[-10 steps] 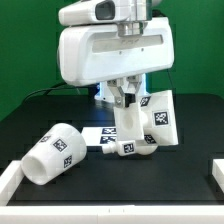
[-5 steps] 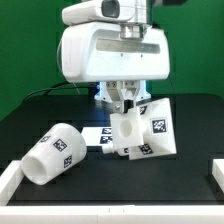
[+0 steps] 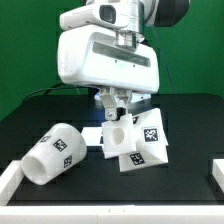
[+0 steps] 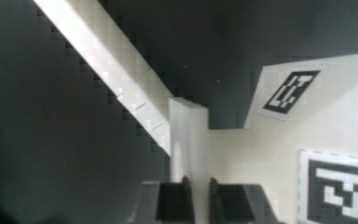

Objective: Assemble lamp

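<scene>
My gripper (image 3: 122,108) hangs at the middle of the table, shut on the angular white lamp base (image 3: 145,140). It holds the base tilted, its lower corner at or just above the black table. A round hollow socket (image 3: 117,134) sits in the base's face under the fingers; the bulb is hidden behind the base. The tapered shade (image 3: 55,153) lies on its side at the exterior view's left, apart from the base. In the wrist view the gripper (image 4: 194,200) pinches a thin white wall of the base (image 4: 190,135), beside tags (image 4: 293,90).
The marker board (image 3: 97,130) lies flat behind the base, partly hidden. A raised white rim runs along the table's front left (image 3: 10,180) and right (image 3: 214,170); it crosses the wrist view as a white bar (image 4: 105,60). A green backdrop stands behind.
The wrist has turned, and the held base has rotated and swung lower, toward the exterior view's left. The shade has not moved.
</scene>
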Motion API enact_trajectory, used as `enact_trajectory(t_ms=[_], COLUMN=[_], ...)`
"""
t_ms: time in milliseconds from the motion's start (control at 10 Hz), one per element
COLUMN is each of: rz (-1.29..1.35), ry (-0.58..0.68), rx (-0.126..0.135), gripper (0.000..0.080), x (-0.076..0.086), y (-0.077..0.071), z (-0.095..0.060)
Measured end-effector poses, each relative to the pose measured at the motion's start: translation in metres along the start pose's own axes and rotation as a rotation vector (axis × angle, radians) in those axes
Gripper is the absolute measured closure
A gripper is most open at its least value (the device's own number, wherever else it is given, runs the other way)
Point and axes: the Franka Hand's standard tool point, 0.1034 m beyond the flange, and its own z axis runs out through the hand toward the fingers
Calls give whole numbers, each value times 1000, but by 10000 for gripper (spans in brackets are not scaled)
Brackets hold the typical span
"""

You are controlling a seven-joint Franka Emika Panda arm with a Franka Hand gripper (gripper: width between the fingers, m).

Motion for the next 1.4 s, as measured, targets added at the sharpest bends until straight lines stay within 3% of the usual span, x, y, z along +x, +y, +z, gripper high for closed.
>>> enact_trajectory(t_ms=[100, 200, 400, 500, 600, 1000, 1100, 1200, 1400], rz=[-7, -47, -105, -119, -116, -114, -152, -216, -236], ry=[10, 100, 227, 209, 174, 175, 206, 190, 154], rx=[-12, -118, -244, -212, -178, -179, -228, -227, -188], gripper=[757, 757, 757, 757, 757, 757, 757, 757, 757], x=[2, 19, 48, 50, 39, 39, 42, 41, 40], y=[0, -1, -14, -30, -32, -31, -30, -37, -51], z=[0, -4, -8, 5, 12, 12, 10, 16, 25])
